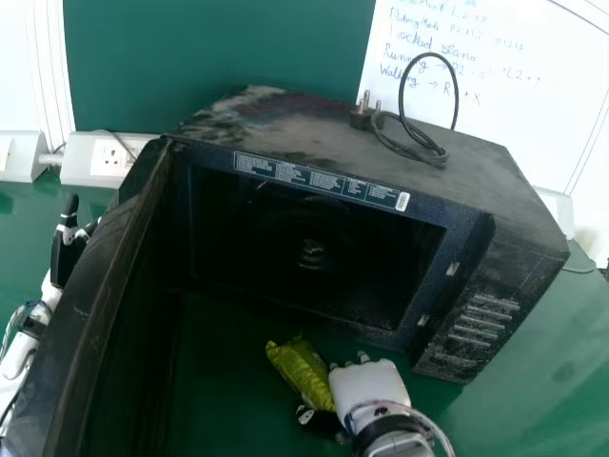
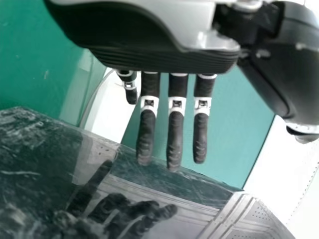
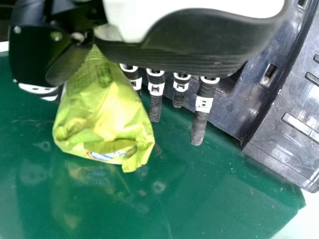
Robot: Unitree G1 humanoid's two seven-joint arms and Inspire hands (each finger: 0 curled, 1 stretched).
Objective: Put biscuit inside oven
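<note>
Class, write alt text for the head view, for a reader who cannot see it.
A robot's right hand is open beside a yellow-green biscuit packet before the opening of a black microwave oven, its door swung open on the left. The left hand is on the door's outer side, and a coiled power cord lies on the oven's top.

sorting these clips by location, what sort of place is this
Probably a robotics lab or workshop: a handwritten white board on the wall, a scuffed black microwave oven on a green table, and a black-and-white robot hand beside it.
</note>
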